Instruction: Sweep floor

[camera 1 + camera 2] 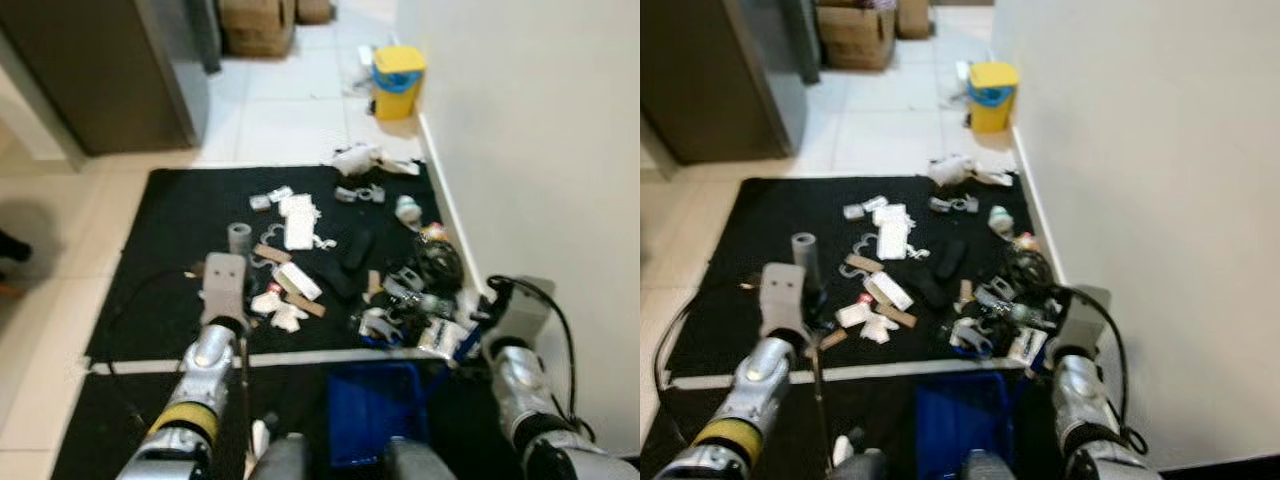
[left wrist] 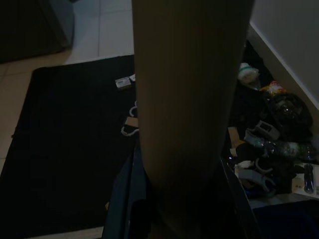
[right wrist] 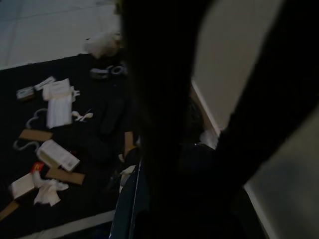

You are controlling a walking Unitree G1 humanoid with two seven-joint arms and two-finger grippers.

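A black rectangular floor mat (image 1: 170, 230) lies on the pale tiled floor (image 1: 290, 100), its right edge along a cream wall (image 1: 540, 130). Litter is scattered over the mat from its centre out to about 3 o'clock: a white flat keyboard-like piece (image 1: 298, 220), a white small carton (image 1: 298, 280), brown cardboard strips (image 1: 270, 253), crumpled white paper (image 1: 357, 157) at the mat's 1 o'clock corner, and a tangle of black cables and bottles (image 1: 425, 285) near the wall.

The left tool (image 1: 224, 283) sits over the mat at about 7 o'clock from the litter. The left wrist view shows a thick grey hollow broom handle (image 2: 187, 114) running straight along it, and the fingers appear closed round that handle. The thin lower shaft drops beside the silver left arm (image 1: 200, 380).

The right tool (image 1: 520, 310) is close to the wall at 4 o'clock of the litter; it appears closed round the dustpan's handle. A blue plastic dustpan (image 1: 375, 405) lies between the two arms at 6 o'clock.

A yellow small bin (image 1: 398, 82) stands against the wall at 12 o'clock beyond the mat, with brown cardboard boxes (image 1: 257, 25) farther back.
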